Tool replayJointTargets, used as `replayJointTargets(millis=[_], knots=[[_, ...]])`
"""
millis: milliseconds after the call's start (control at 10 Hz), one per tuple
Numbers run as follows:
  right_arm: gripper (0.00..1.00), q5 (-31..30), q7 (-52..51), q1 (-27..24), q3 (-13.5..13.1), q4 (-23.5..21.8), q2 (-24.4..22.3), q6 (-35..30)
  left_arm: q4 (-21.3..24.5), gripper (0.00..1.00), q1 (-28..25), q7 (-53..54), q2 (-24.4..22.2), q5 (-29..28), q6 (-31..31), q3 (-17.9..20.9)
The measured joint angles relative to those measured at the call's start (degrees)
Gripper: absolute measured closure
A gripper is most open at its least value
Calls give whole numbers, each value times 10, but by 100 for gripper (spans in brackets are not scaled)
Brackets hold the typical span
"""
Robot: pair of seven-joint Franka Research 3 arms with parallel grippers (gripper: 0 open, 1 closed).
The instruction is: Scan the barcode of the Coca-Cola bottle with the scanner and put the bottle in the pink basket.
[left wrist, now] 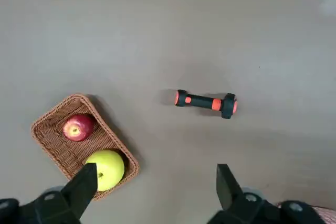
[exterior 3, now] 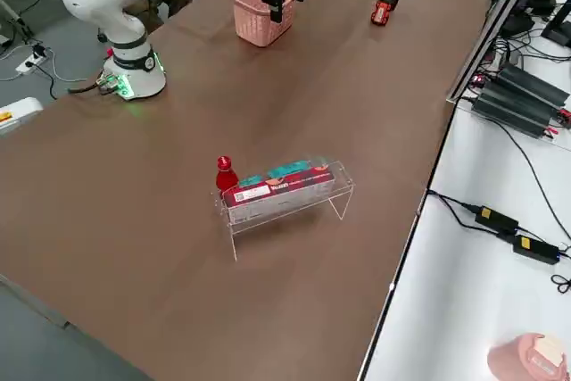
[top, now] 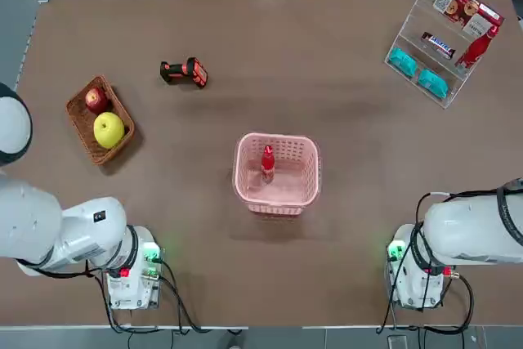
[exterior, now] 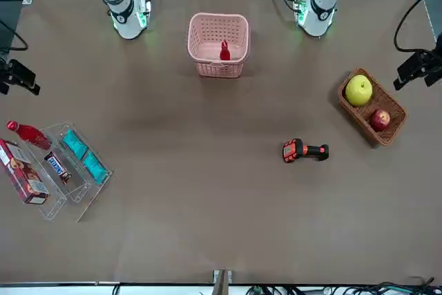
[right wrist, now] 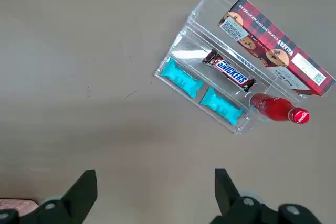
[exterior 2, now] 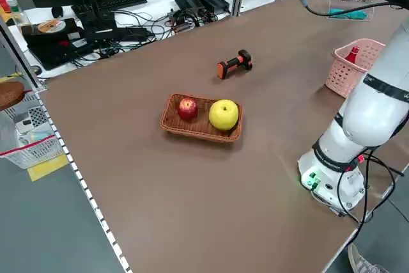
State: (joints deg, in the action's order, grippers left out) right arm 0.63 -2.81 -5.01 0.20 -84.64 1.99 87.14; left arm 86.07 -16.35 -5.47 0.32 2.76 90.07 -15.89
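The Coca-Cola bottle [top: 267, 163] stands upright inside the pink basket [top: 315, 173] at the table's middle, also seen from the front as bottle [exterior: 224, 51] in basket [exterior: 217, 17]. The scanner [top: 184, 73] lies on its side on the far left part of the table, free of both arms; the left wrist view shows the scanner [left wrist: 206, 102] well beyond the fingers. My left gripper [left wrist: 156, 178] hangs high and open over the left near side, holding nothing. My right gripper [right wrist: 155, 179] is likewise raised, open and empty on the right.
A brown wicker basket [top: 82, 124] with a red apple [top: 96, 100] and a yellow fruit [top: 109, 129] sits at the left. A clear rack [top: 409, 38] at the far right holds teal packets, a candy bar, a cookie box and a second red bottle [top: 477, 48].
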Motion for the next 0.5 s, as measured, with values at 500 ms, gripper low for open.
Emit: replayJointTargets(millis=[500], knots=[[1,2,0,-2,2,0,0,0,14,0,-2,-1,4,0,7,0]])
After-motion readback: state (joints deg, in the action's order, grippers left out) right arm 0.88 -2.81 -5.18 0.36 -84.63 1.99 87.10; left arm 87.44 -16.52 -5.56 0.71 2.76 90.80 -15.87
